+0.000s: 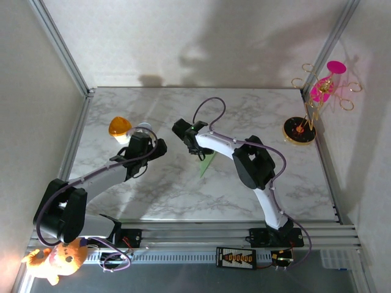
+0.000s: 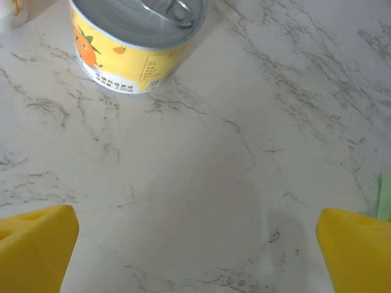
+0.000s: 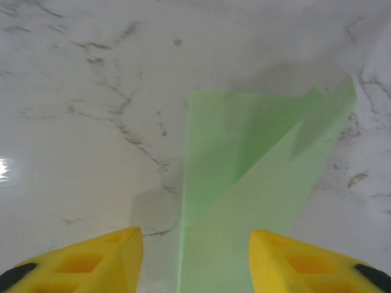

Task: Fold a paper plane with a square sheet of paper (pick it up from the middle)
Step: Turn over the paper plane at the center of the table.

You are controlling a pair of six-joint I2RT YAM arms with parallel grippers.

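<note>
Between my half-open right jaws, on the white marble table (image 3: 73, 91), lies the partly folded pale green paper sheet (image 3: 244, 183), ungripped. Left jaws stand wide, empty. Likely light, limp, crease-prone: pinch it along the centre fold.

The only lettering is on the tin (image 2: 131, 43) at 11 o'clock in the left wrist view. Its yellow label (image 2: 113, 64) bears a cartoon orange (image 2: 87, 52) at the left and a smaller orange fruit (image 2: 120, 49) to the right of it. Below these run two lines of small dark print (image 2: 116, 86), mostly too fine to read for sure. At 5 o'clock on the label there is a white panel of tiny text (image 2: 160, 66) with a barcode (image 2: 160, 82) under it, none of it legible. No brand name can be made out.
</note>
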